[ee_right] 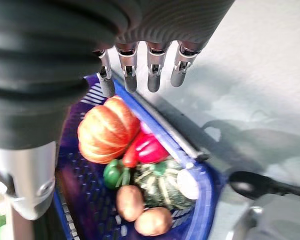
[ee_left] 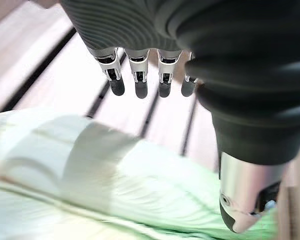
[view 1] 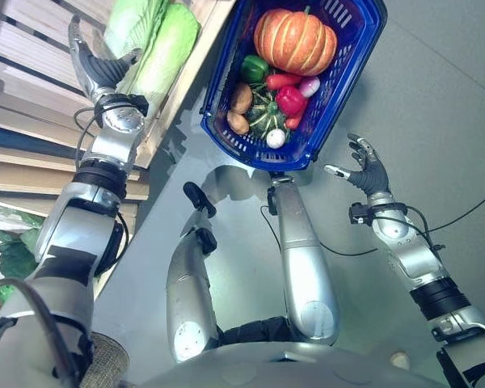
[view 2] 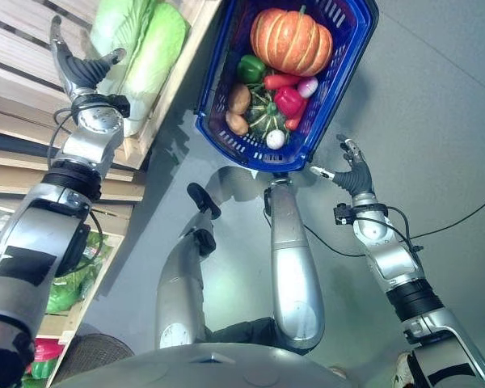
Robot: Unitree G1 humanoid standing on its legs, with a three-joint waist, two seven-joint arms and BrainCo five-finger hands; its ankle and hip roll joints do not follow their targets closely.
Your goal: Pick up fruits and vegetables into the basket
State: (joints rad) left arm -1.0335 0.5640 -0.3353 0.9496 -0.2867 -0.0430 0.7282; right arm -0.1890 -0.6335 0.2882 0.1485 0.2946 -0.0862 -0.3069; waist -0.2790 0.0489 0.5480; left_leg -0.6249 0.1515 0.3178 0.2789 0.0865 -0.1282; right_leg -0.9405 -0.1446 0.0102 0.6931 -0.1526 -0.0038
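We judge the step in hand to be the pick of the next vegetable: the left hand (view 1: 103, 71) is raised over the wooden slatted shelf (view 1: 32, 121), just beside the nearer of two pale green cabbages (view 1: 158, 56) that lie side by side on it. In the left wrist view the fingers (ee_left: 140, 82) hang straight and spread above the cabbage leaf (ee_left: 140, 185), with the thumb (ee_left: 245, 200) apart from them; the hand holds nothing and we cannot tell whether it touches the leaf. The blue basket (view 1: 226, 129) stands on the grey floor (view 1: 436, 113) in front of the robot and already carries an orange pumpkin (view 1: 295, 40), a green pepper (view 1: 254, 68), red peppers (view 1: 289, 99), a striped green squash (view 1: 267, 113), two brown potatoes (view 1: 240, 109), a small white item (view 1: 276, 137) and a pink-white one (view 1: 309, 86). The right hand (view 1: 364, 171) hovers near the basket's right rim, fingers relaxed and spread, empty; its wrist view looks down on the basket contents (ee_right: 140, 150). More green produce (view 2: 65, 291) shows on a lower shelf level. The next move, in our estimate, calls for lowering the left hand onto the cabbage and closing fingers and thumb round its girth. The cabbage is bulky, so a wide grasp near its middle is advisable, and the basket has little free room beside the pumpkin.
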